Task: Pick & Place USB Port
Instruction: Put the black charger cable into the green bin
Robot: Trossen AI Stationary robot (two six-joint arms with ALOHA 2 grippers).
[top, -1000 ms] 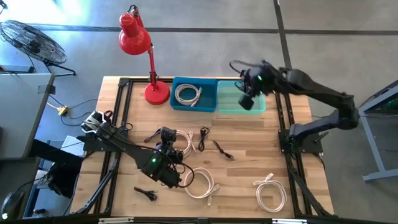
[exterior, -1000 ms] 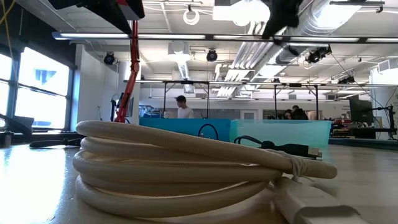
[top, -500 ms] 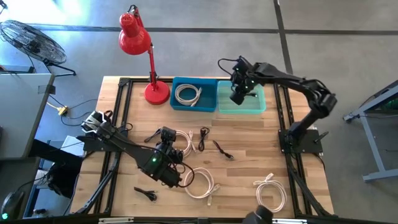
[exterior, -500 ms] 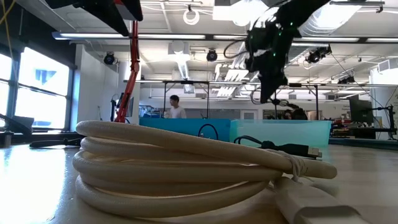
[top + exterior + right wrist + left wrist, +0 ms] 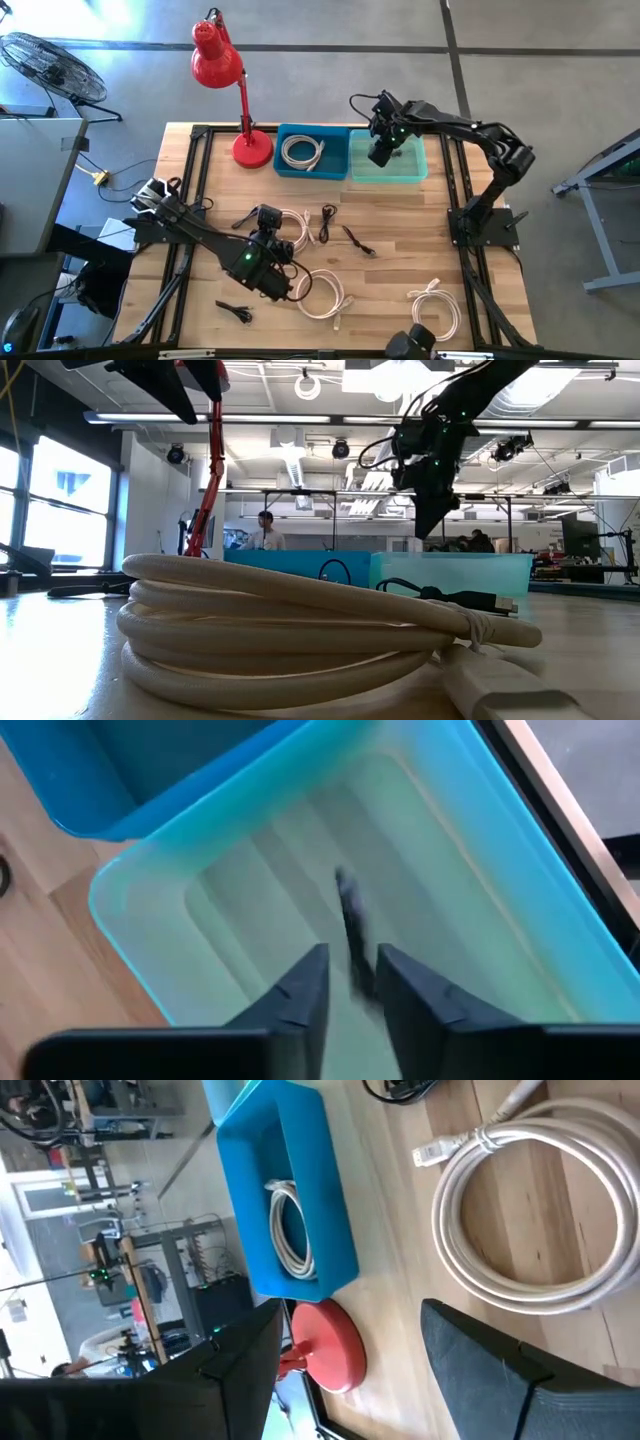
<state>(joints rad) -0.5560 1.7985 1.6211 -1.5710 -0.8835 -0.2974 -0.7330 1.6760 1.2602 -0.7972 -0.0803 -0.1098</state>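
My right gripper [image 5: 381,155] hangs over the pale teal bin [image 5: 410,172] at the table's far edge, pointing down into it. In the right wrist view its fingers stand close together around a blurred black USB cable [image 5: 346,915] above the bin's floor [image 5: 250,910]. My left gripper [image 5: 270,238] waits open over the table's middle, high up near a white coiled cable [image 5: 292,226], which also shows in the left wrist view [image 5: 540,1210]. Two black cables [image 5: 327,222] [image 5: 357,240] lie flat on the wood between the arms. My right gripper [image 5: 352,960] has a thin black cable [image 5: 352,945] between its two fingers, which come at it from above, pointing down. The cable shows as a dark blurred streak hanging over the teal bin, clear of its floor. Which part of the cable the fingers are on is not visible.
The blue bin [image 5: 312,152] beside the teal one holds a white coil [image 5: 302,152]. A red desk lamp [image 5: 222,62] stands at the far left, base [image 5: 252,150] on the table. More white coils [image 5: 322,293] [image 5: 435,305] and a black cable [image 5: 235,311] lie near the front edge.
My right gripper has swung toward the table's left from the teal bin's right part to over its left part, and has come down toward the bin. A person in the room behind has walked leftward.
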